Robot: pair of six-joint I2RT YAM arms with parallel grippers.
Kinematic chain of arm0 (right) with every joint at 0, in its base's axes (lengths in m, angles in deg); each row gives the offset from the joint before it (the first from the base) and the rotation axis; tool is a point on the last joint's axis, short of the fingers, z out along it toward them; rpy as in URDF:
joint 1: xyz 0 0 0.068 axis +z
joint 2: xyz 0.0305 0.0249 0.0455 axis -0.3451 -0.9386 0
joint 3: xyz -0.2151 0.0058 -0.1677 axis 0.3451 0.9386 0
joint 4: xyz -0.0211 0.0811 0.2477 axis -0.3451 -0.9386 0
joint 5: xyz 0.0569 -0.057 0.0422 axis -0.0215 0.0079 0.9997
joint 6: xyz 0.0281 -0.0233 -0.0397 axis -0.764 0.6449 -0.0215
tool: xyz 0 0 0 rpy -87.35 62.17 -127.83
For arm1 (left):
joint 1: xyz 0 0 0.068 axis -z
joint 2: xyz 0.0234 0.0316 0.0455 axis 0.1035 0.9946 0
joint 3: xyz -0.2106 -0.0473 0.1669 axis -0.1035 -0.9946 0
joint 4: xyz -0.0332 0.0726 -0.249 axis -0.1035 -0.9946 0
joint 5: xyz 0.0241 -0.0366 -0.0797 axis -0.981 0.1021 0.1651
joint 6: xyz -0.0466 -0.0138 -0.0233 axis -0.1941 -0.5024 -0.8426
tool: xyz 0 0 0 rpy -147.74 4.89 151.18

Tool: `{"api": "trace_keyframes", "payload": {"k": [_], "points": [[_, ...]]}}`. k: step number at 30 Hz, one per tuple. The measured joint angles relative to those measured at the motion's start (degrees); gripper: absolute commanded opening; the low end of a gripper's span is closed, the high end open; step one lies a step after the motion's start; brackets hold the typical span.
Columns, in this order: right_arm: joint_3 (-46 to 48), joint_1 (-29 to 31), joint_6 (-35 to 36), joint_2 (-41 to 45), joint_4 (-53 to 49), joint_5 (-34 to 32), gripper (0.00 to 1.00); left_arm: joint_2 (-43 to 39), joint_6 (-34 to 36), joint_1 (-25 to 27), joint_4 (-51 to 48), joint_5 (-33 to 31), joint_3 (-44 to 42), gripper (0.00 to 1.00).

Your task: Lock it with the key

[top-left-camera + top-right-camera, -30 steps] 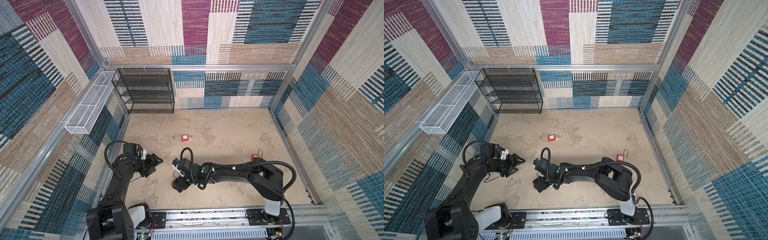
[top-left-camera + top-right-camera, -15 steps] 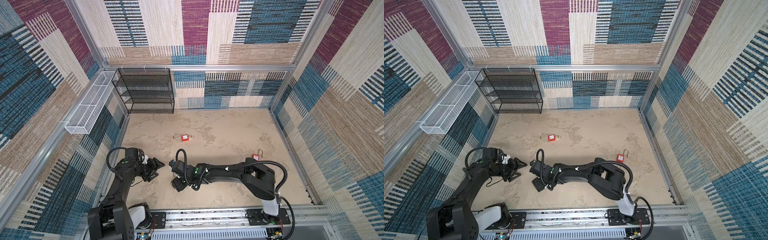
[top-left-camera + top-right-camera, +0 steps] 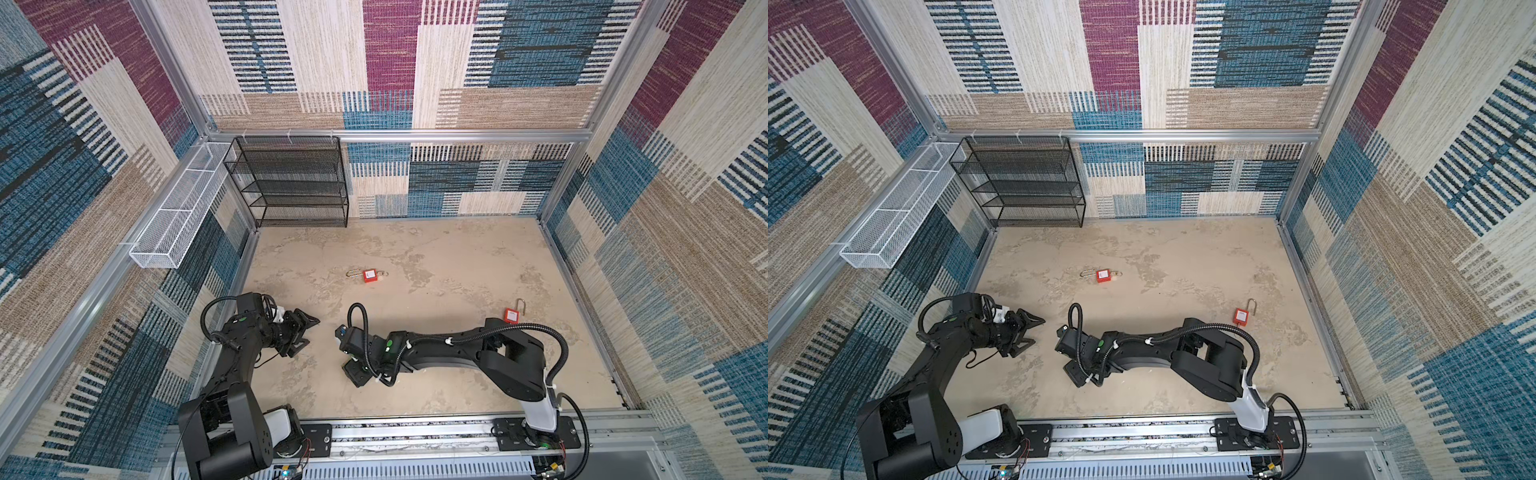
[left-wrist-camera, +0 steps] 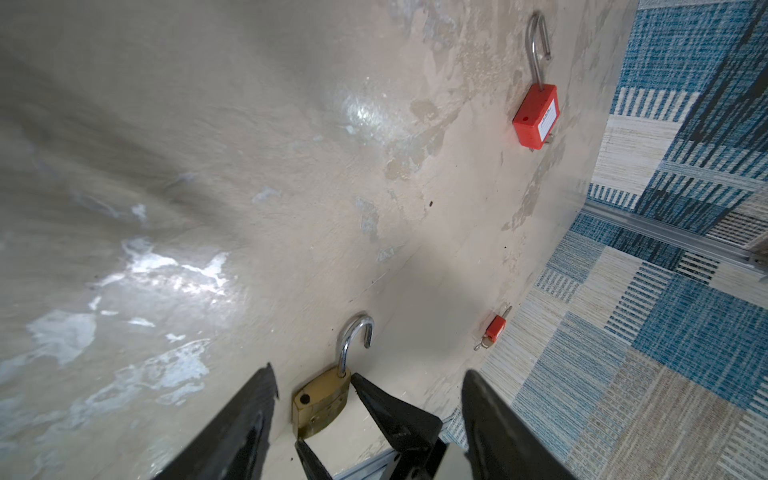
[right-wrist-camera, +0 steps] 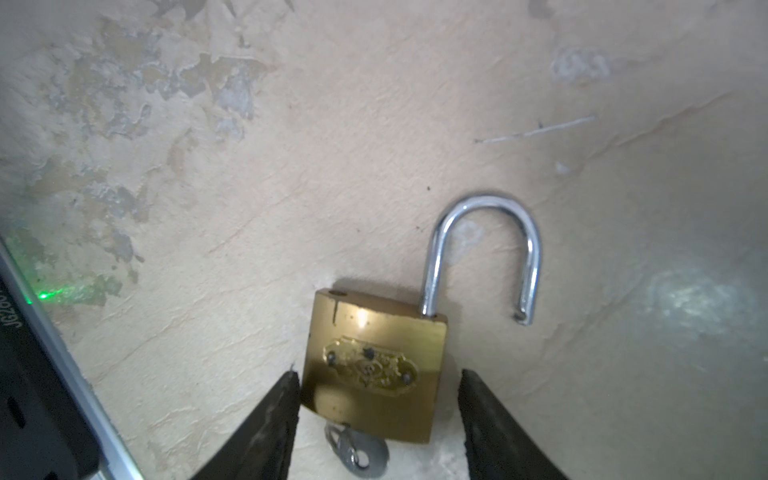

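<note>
A brass padlock (image 5: 374,361) lies flat on the beige floor with its chrome shackle (image 5: 484,249) swung open. A small silver key (image 5: 357,451) sticks out of its bottom. My right gripper (image 5: 379,373) stands open astride the lock body; one finger touches its side and the other is a small gap away. In both top views the right gripper (image 3: 353,370) points down and hides the lock. My left gripper (image 3: 312,331) is open and empty, a short way to the left. In the left wrist view it (image 4: 368,370) faces the brass padlock (image 4: 320,403).
Two red padlocks with open shackles lie on the floor, one mid-floor (image 3: 370,275) and one at the right (image 3: 512,315). A black mesh shelf (image 3: 291,183) stands at the back left. A white wire basket (image 3: 178,212) hangs on the left wall.
My right gripper's jaws have narrowed around the brass padlock and its wrist has shifted slightly left. The left gripper has drifted a little to the left, still open.
</note>
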Motion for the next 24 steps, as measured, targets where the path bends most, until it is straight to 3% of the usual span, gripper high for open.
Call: {"api": "trace_keyframes", "payload": {"k": [5,9,12,16,24], "points": [[-0.85,0.85,0.72,-1.07,0.09,-1.60,0.63,0.31,0.02,-0.22,-0.04,0.22,0.00,0.72],[-1.55,1.07,1.05,-1.75,0.04,-2.69,0.48,0.28,0.02,-0.55,-0.02,0.90,0.00,0.72],[-2.19,1.07,1.05,-2.19,-0.33,-2.71,0.48,0.11,0.00,-0.85,0.04,1.05,0.00,0.72],[-2.82,1.11,1.49,-2.75,-0.48,-3.37,0.57,-0.07,0.00,-1.33,0.04,1.36,0.00,0.73],[-2.56,1.20,2.64,-2.89,0.50,-4.85,0.57,-0.26,0.00,-1.68,0.04,1.95,0.00,0.72]]}}
